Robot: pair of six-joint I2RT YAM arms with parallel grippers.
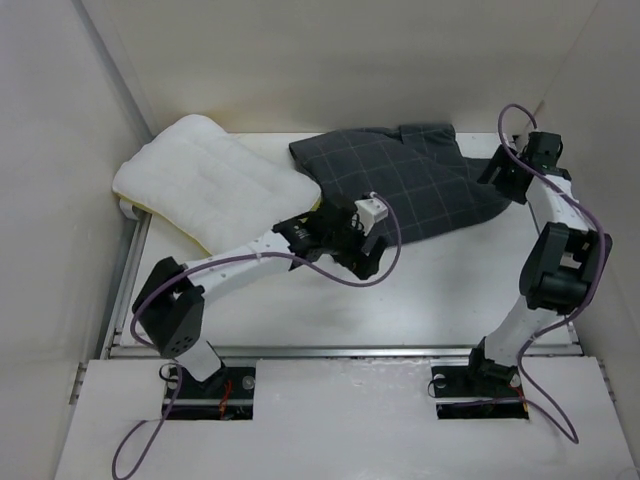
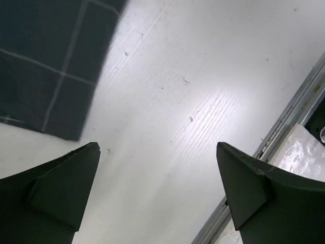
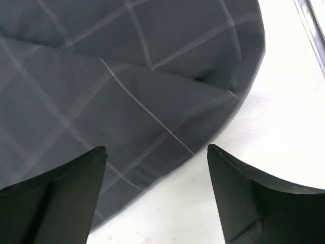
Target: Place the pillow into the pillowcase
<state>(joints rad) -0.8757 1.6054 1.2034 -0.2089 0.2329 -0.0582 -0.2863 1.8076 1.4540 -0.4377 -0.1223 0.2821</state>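
At the far-left corner of the table: pillow, flat, angled, yellow band showing along its near side. It's fully outside the pillowcase. The pillowcase lies crumpled along the far edge from centre to right, and its left end touches the pillow's right corner. Left gripper is over bare table just off the pillowcase's near edge, around mid-table. Jaws are spread wide with nothing between them, and the left wrist view has only a corner of the checked fabric at upper left. Right gripper is at the pillowcase's right end, near the table's right edge. Its jaws are also apart, above the rounded fabric edge, not pinching any cloth. The left one doesn't touch the surface; can't tell whether the right one does.
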